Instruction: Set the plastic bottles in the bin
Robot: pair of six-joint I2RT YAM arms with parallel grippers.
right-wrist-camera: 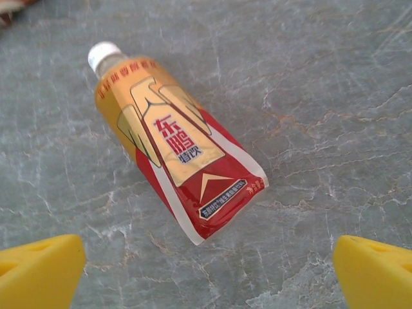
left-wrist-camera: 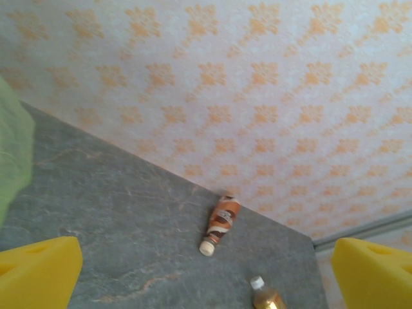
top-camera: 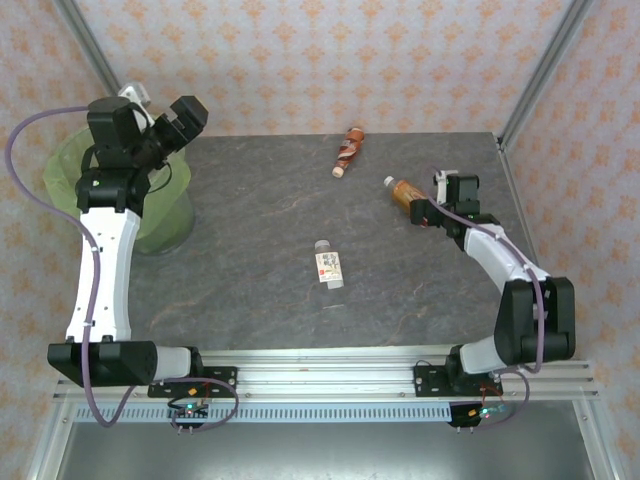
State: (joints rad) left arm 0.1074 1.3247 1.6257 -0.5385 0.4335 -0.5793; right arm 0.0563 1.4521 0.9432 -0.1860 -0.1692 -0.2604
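The right gripper (right-wrist-camera: 206,277) hangs low over the grey stone-patterned worktop (top-camera: 250,230). Its jaws are spread wide and empty. The amber bottle (right-wrist-camera: 174,148) lies on its side just ahead of them, cap pointing away, which looks like a line-up for a pinch across its body. The bin (top-camera: 58,172), lined in pale green, stands at the worktop's far-left edge. The left gripper (top-camera: 186,116) is raised beside its rim, jaws likewise wide apart and holding nothing, and the arm hides what is inside the bin. Three bottles lie flat and well apart on the worktop. These are the amber one near the right edge, the brown-red bottle (top-camera: 347,151) near the back wall, and the clear white-capped bottle (top-camera: 329,265) mid-table.
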